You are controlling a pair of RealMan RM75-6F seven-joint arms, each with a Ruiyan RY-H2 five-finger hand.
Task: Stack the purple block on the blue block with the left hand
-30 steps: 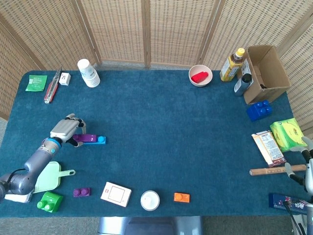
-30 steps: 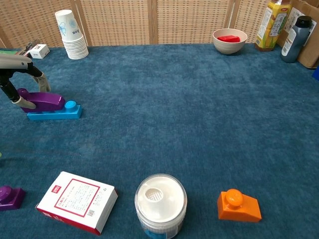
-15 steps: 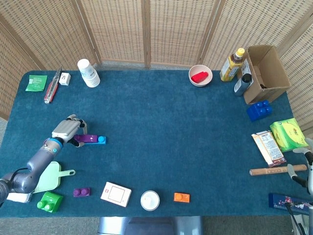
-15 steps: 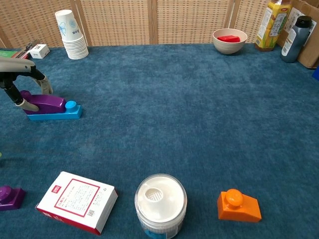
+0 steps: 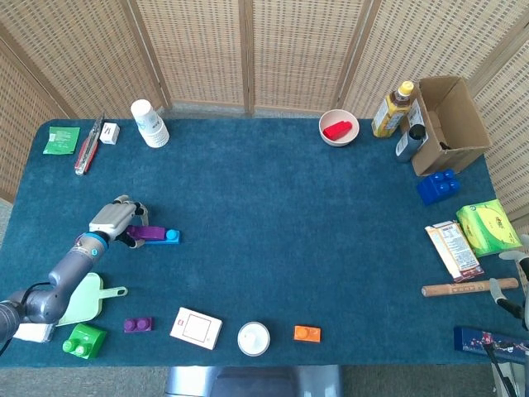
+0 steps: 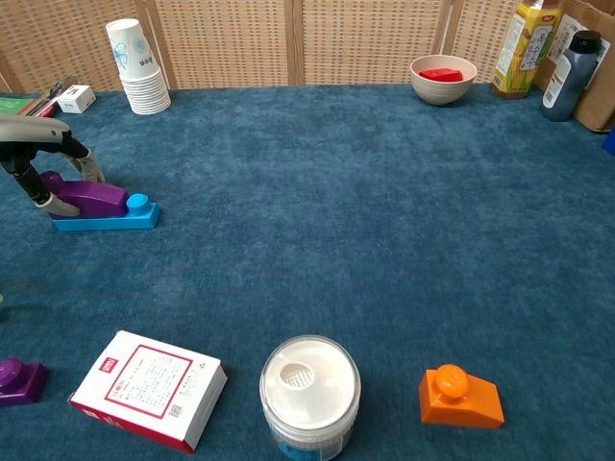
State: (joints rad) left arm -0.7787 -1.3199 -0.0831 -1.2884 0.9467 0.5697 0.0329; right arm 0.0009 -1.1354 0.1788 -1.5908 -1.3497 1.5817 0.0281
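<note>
Lying flat near the left edge of the surface [image 5: 273, 207], the purple block [image 5: 149, 233] sits on top of the blue block [image 5: 161, 238], and both have their long axes running left to right across the surface. In the chest view the purple block [image 6: 88, 199] covers the left part of the blue block [image 6: 106, 219], leaving one blue stud bare at the right end.

The left hand [image 5: 114, 221] is at the left end of this pair, so the blocks lie directly to its right, along their own long axis. In the chest view two fingers [image 6: 60, 204] bracket the left end of the purple block, one at the near side and one at the far side. They look to be touching it, so I judge the hand is pinching the purple block rather than released, though how firm the contact is cannot be told.

The right hand [image 5: 514, 285] is at the far right edge, well apart from the blocks; only a part of it shows and I cannot tell whether it is clenched or spread.

The stack appears made. The coming move is probably a release, drawing the hand back leftward, away from the blocks along their axis, to avoid dragging the purple block off.
</note>
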